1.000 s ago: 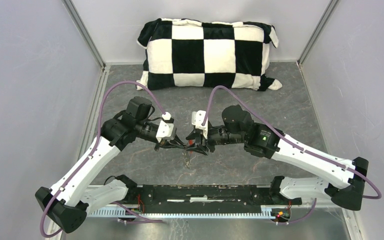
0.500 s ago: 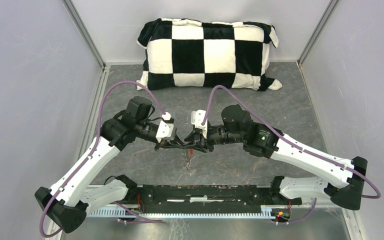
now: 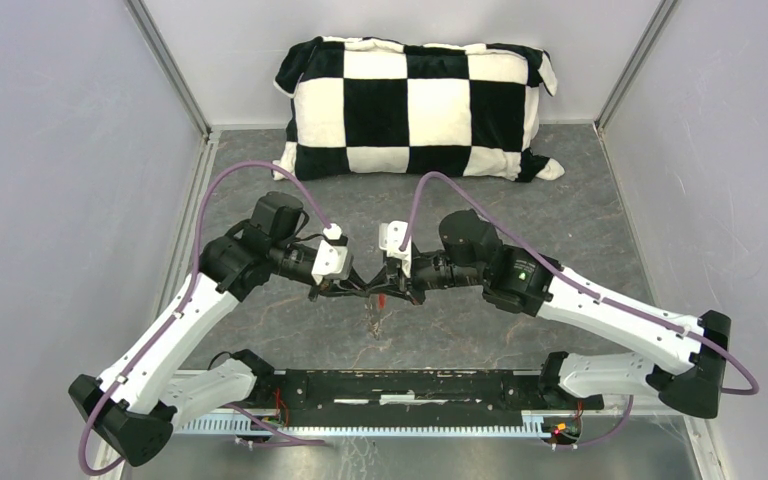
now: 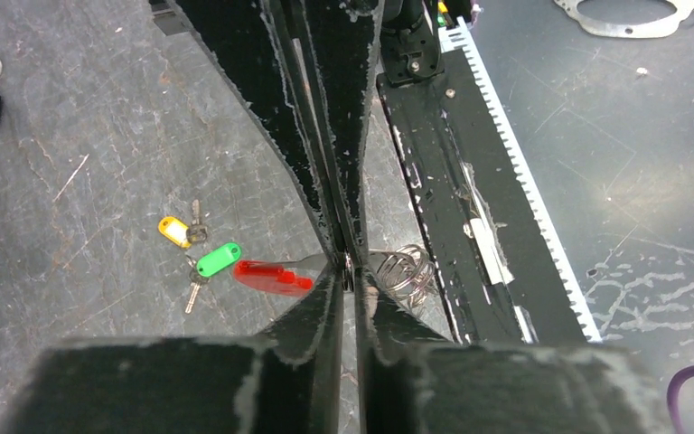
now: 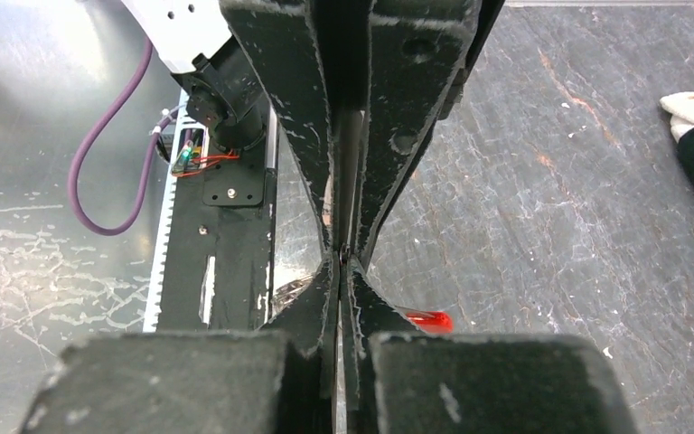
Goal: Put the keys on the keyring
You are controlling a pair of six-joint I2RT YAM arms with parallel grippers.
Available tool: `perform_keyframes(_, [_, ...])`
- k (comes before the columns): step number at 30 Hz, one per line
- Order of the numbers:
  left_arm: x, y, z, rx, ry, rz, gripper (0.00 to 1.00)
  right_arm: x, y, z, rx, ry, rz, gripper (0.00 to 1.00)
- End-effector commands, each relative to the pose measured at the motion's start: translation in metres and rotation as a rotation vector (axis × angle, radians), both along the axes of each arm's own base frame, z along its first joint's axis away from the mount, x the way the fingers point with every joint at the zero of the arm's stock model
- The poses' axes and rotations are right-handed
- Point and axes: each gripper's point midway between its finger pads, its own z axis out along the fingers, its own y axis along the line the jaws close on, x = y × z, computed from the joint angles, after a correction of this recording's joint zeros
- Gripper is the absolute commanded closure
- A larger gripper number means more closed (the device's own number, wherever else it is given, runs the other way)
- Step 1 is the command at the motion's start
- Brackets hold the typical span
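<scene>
My left gripper [image 4: 348, 264] is shut on the keyring [image 4: 403, 269], a thin silver ring held above the table. Its red tag [image 4: 273, 277] hangs out to one side. My right gripper [image 5: 342, 262] meets the left one tip to tip and is shut on the same keyring [image 5: 291, 294], with the red tag [image 5: 430, 320] just showing beside its fingers. In the top view the two grippers [image 3: 365, 290] [image 3: 391, 292] touch at the table's middle. The keys lie on the table below: a green-headed one [image 4: 218, 260] and a yellow-headed one [image 4: 174, 231], close together.
A black-and-white checkered pillow [image 3: 415, 105] lies against the back wall. A black toothed rail [image 3: 410, 385] runs along the near edge between the arm bases. Grey walls close in the left and right sides.
The right gripper has closed from part open to shut and moved slightly left against the left gripper's tips. The left arm has held still.
</scene>
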Motion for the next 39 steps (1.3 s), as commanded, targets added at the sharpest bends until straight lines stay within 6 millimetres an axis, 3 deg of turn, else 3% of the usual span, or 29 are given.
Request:
perform_keyframes(1, [-0.006,-0.004,0.030,-0.076,-0.056,-0.044,0.75,0.007,-0.002,0.031,0.154,-0.045,-0.051,1.00])
perform_keyframes(5, [-0.008,-0.004,0.039,-0.083,0.001,-0.020,0.61,0.003,-0.012,0.051,0.370,-0.010,-0.096,1.00])
perform_keyframes(10, [-0.020,-0.008,0.051,-0.145,0.148,0.007,0.60,-0.010,-0.022,0.068,0.571,0.040,-0.079,1.00])
perform_keyframes(17, [-0.011,-0.012,0.053,-0.208,0.189,0.098,0.61,-0.024,-0.042,0.083,0.795,0.051,-0.041,1.00])
perform_keyframes(30, [-0.010,-0.019,0.068,-0.247,0.213,0.064,0.69,-0.027,-0.043,0.081,0.888,0.083,-0.023,0.99])
perform_keyframes(39, [-0.026,-0.017,0.073,-0.250,0.250,-0.022,0.66,-0.016,-0.039,0.081,0.913,0.074,-0.096,0.99])
